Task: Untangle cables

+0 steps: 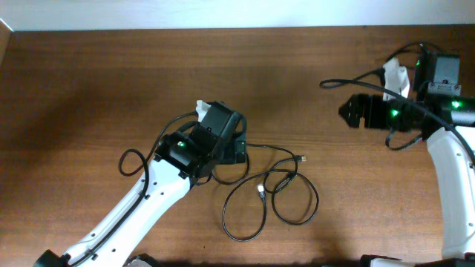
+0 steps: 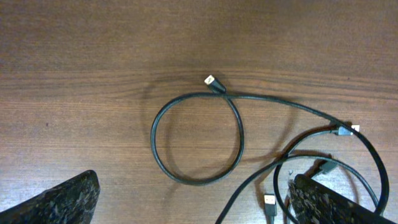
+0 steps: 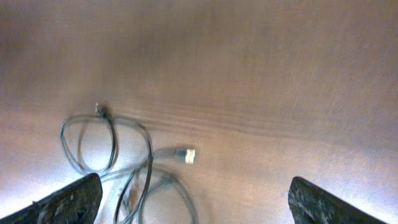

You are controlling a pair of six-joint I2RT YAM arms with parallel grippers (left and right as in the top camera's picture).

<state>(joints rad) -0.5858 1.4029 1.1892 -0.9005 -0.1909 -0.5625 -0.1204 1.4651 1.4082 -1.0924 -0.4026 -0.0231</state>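
The cables (image 1: pixel 278 182) lie in loose crossing loops on the bench (image 1: pixel 89 89), just beside the left pincer (image 2: pixel 196 180), which is wide and empty. The right pincer (image 3: pixel 193 186), also wide, is well apart. They seem light and limp, so I would grip near a plug (image 2: pixel 213 83).

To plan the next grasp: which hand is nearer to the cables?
Left. The left hand is at the left edge of the cables; the right hand is well apart from them, toward the far right of the table.
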